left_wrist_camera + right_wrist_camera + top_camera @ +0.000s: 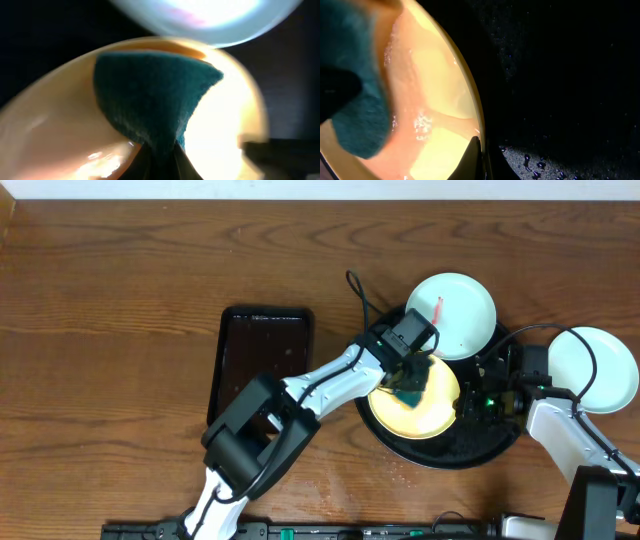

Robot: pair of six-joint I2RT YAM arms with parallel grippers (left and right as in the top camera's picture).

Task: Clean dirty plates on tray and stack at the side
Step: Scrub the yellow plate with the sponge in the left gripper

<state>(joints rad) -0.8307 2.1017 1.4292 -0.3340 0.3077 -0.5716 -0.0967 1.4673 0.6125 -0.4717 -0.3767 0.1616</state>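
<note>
The pale yellow plate [425, 405] lies on the round black tray [450, 452]. My left gripper [410, 380] is shut on a teal sponge [150, 95] and presses it on the yellow plate [60, 130]. My right gripper [468, 405] is shut on the yellow plate's rim [475, 135]. The plate's face looks reddish and wet in the right wrist view [435, 100]. A mint-white plate [455, 315] with a red smear sits at the tray's far edge. Another mint-white plate [598, 368] lies on the wood tabletop at the right, with no smear in view.
A smaller rectangular black tray [262, 360] lies left of the round tray. Water drops lie on the round tray [540, 162] and on the table in front of it [400, 475]. A black cable [358, 290] loops behind the left arm.
</note>
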